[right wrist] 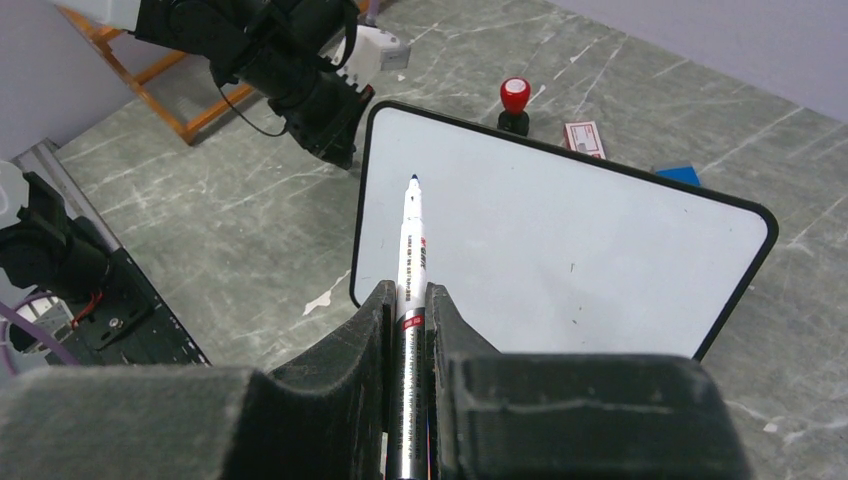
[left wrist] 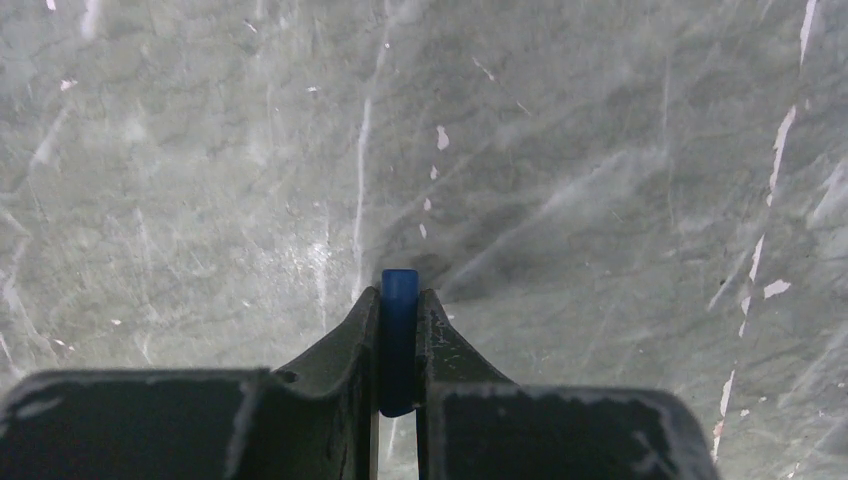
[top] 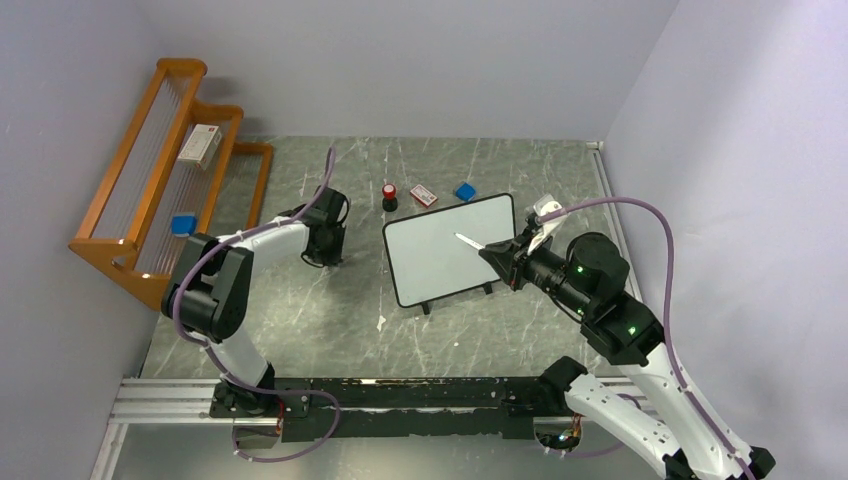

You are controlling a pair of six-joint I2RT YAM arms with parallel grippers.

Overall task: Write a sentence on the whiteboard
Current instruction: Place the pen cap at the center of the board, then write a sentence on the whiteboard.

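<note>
Right gripper fills the bottom of its wrist view. Both fingers are clenched on a marker pen with a white barrel, its dark uncapped tip pointing away from me toward the whiteboard. The tip sits over the upper part of the board's face; I cannot tell whether it touches. I read the board face as plain glossy white in both views that show it.

Whiteboard location: it stands on its small black feet on the grey marbled table, right of centre, propped at a tilt, between the two arms.

Left gripper: fingers pinched on a small blue cap, close over the tabletop, left of the board and apart from it.

Beyond the board's far edge I see a red-topped stamp, a small red-and-white card and a blue block. A wooden rack against the left wall carries a white box and a blue piece.
</note>
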